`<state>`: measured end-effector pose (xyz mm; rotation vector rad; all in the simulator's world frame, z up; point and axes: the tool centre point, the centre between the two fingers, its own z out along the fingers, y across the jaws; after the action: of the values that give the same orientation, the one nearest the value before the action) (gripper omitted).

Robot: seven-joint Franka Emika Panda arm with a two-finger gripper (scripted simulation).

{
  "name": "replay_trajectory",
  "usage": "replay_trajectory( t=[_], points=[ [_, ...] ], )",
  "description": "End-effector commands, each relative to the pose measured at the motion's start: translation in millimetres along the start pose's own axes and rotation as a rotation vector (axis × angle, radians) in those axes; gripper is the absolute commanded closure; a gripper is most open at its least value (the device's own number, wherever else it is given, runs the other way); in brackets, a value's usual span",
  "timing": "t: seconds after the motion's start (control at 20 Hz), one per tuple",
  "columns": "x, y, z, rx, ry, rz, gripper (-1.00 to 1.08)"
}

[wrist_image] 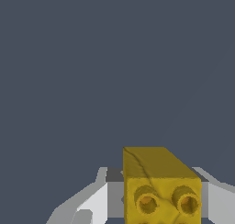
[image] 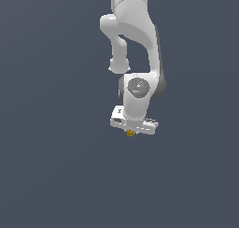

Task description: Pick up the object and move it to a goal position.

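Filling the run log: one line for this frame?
arm: over plain grey surface | gripper: shut on yellow block | yellow block: between fingers, studs facing wrist camera | goal marker: not visible

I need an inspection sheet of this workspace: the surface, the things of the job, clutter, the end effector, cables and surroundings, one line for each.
Surface: plain dark grey-blue everywhere in both views; no edge or marking seen.
Job's things: one small yellow block with two round studs on one face; in the exterior view it shows as a tiny yellow speck directly under the end effector.
Clutter: nothing seen.
End effector: the white end effector points downward; the wrist view shows the block between its white fingers, which stand on both sides of it. Whether they press on the block cannot be told.
Cables: nothing seen.
Surroundings: only the white arm coming from the top of the exterior view; no goal marker seen.
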<state>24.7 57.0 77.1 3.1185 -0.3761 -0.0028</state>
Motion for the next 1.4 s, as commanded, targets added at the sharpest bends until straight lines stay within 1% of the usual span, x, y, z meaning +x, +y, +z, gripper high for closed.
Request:
replay_trajectory(
  t=[0.0, 0.5, 0.75, 1.05, 1.35],
  points=[
    [-18, -11, -16, 0.001, 0.001, -0.001, 1.08],
    [-92, -59, -84, 0.000, 0.002, -0.001, 1.08],
    [-123, -80, -114, -0.001, 0.002, -0.001, 1.08],
    [-148, -99, -139, -0.001, 0.002, -0.001, 1.08],
    [-158, -107, -150, -0.001, 0.002, -0.001, 1.08]
  ],
)
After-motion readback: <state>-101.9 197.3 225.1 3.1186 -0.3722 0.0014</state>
